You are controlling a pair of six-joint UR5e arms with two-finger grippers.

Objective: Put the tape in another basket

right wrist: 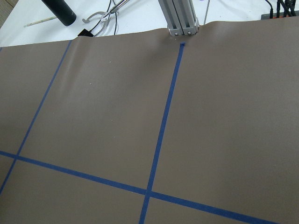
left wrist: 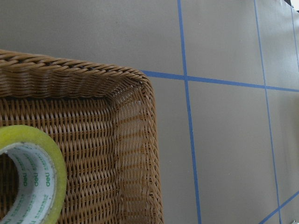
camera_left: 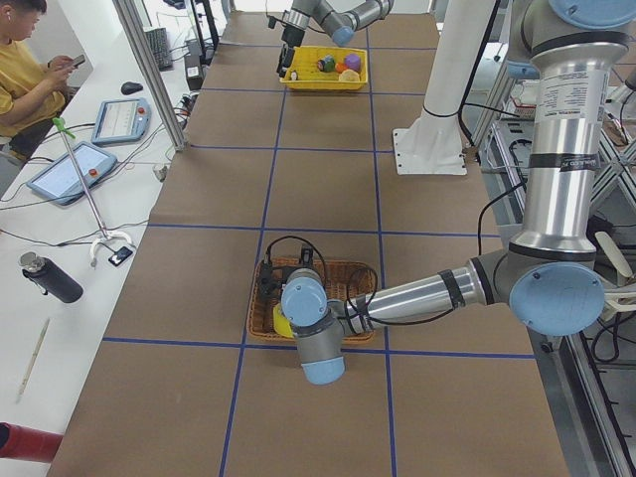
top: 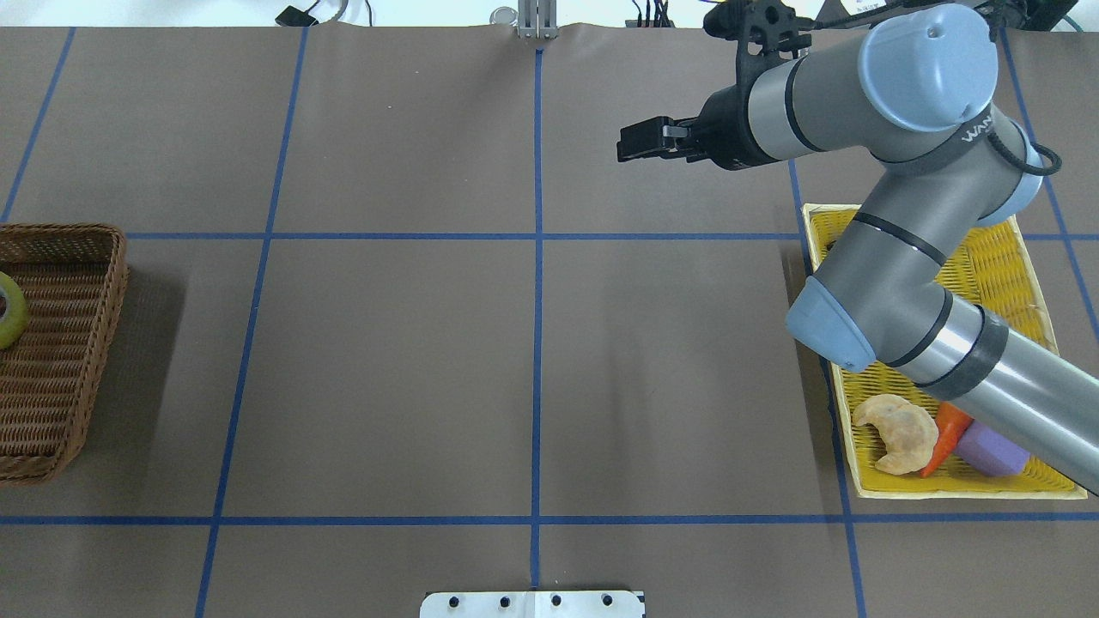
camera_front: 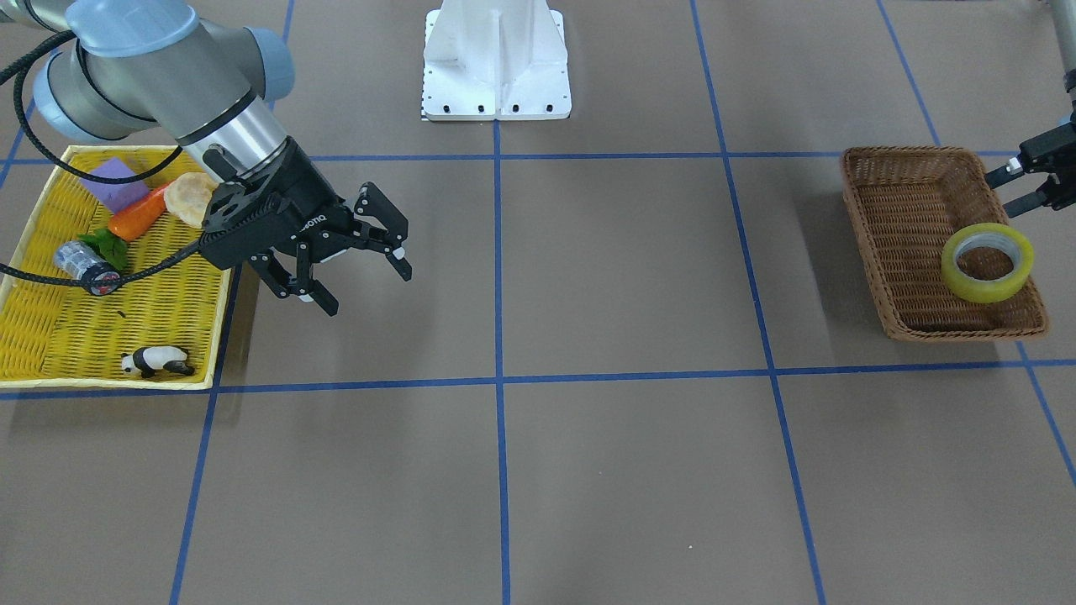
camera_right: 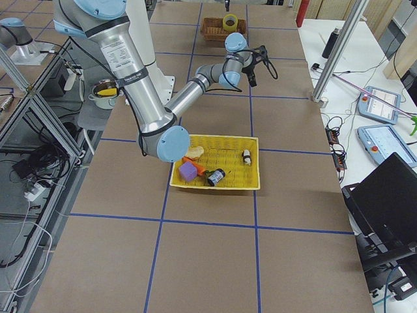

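My right gripper [camera_front: 366, 290] hangs over the table beside the yellow tray [camera_front: 50, 336], fingers spread wide and empty. The tape [camera_front: 985, 291] lies in the wicker basket [camera_front: 866, 227]. Just past the basket's rim, my left gripper [camera_front: 1002, 193] is parted, holding nothing.

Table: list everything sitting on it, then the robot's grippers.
Translucent yellow packing tape roll: one, yellow, in wicker basket.
Brown woven wicker basket: one, brown, table's end, robot's left.
Bright yellow woven tray: one, yellow, table's end, robot's right.
Purple block: one, purple, in tray.
Toy carrot: one, orange, in tray.
Beige pastry-shaped piece: one, beige, in tray.
Silver-blue cylinder: one, red-black end, in tray.
Green leaf: one, green, by cylinder.
Panda figure: one, black-and-white, in tray.
White arm mount: one, white, robot's side.
Left gripper: one, black, open, by basket's rim.
Right gripper: one, black, open, beside tray.
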